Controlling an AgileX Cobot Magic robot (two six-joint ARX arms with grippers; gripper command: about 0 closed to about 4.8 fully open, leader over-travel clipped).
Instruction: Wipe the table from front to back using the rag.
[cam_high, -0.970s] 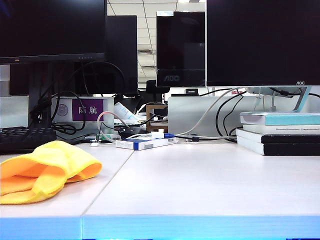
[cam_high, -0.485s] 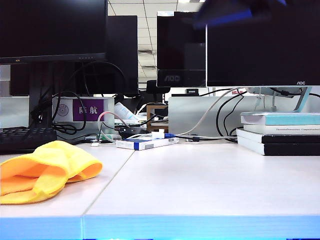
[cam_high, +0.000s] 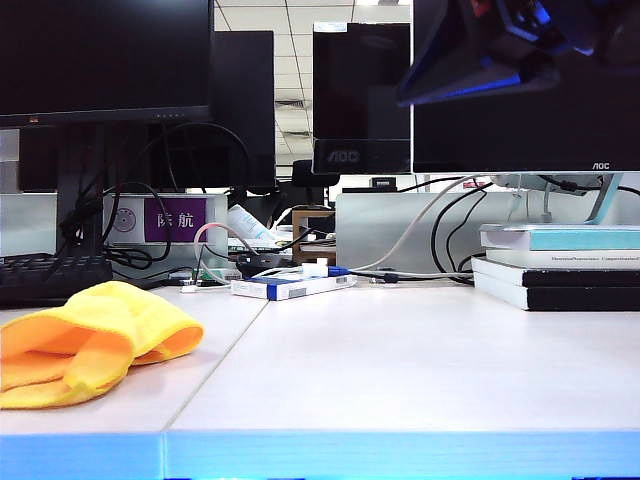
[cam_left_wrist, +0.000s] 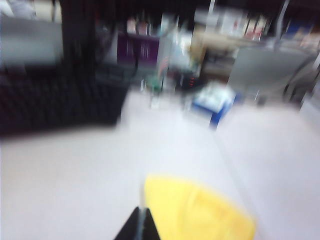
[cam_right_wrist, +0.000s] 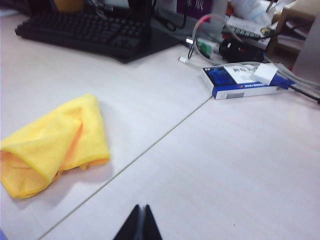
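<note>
The yellow rag (cam_high: 90, 340) lies crumpled on the left of the pale table (cam_high: 400, 370), close to its blue front edge. In the blurred left wrist view my left gripper (cam_left_wrist: 142, 212) is shut and empty, hovering above the table with the rag (cam_left_wrist: 195, 212) just beside its tips. My right gripper (cam_right_wrist: 141, 209) is also shut and empty, high over the table to the right of its seam, with the rag (cam_right_wrist: 55, 142) lying apart from it. The right arm (cam_high: 520, 45) shows as a dark shape at the top right of the exterior view. The left arm is out of that view.
A flat blue-and-white box (cam_high: 290, 287) lies at the table's back middle among cables. A black keyboard (cam_high: 50, 275) sits at the back left and a stack of books (cam_high: 560, 265) at the back right. Monitors stand behind them.
The right arm has come into the exterior view at the top right and moved lower. The rag has not moved.
</note>
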